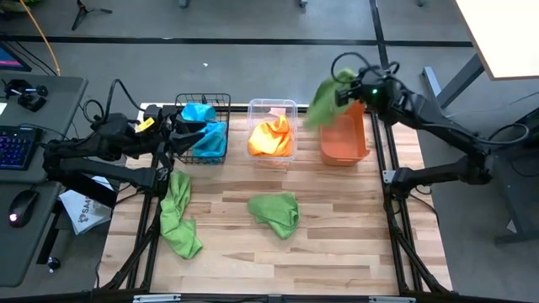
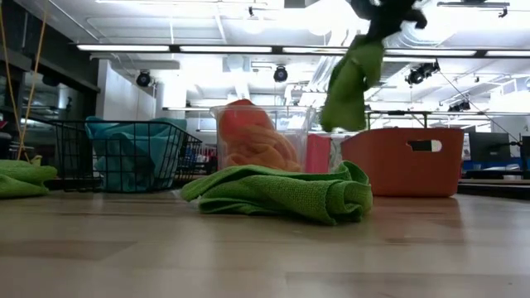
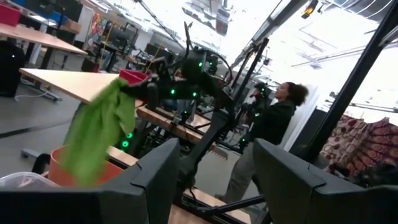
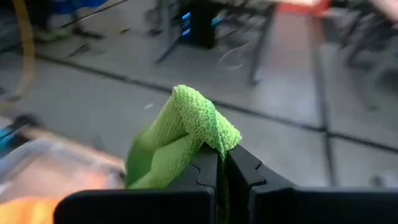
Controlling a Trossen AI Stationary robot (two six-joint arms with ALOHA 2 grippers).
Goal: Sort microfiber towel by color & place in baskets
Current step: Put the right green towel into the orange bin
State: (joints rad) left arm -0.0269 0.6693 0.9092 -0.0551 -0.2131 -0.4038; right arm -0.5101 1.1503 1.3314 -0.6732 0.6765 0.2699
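Note:
My right gripper (image 1: 345, 89) is shut on a lime green towel (image 1: 323, 103), up in the air over the far left corner of the orange plastic bin (image 1: 345, 140). The towel also shows in the low view (image 2: 351, 83) and in the left wrist view (image 3: 99, 134). My left gripper (image 1: 187, 136) is open and empty by the black wire basket (image 1: 205, 126), which holds turquoise towels (image 1: 202, 114). The clear tub (image 1: 272, 130) holds orange towels (image 1: 269, 136). Two more green towels lie bunched on the table, one at the left (image 1: 177, 215) and one in the middle (image 1: 275, 212). My right gripper pinches a bunched fold at the green towel's top (image 4: 208, 134) between its two shut fingers (image 4: 239, 171); several layers seem gathered there. The towel (image 2: 351, 83) hangs slack below the gripper, lifted clear of the bin and the table.
The three containers stand in a row along the table's far edge. A person (image 3: 270, 127) stands in the room beyond the table's right side. The table's near half has bare wood (image 1: 337, 252) around the two green towels.

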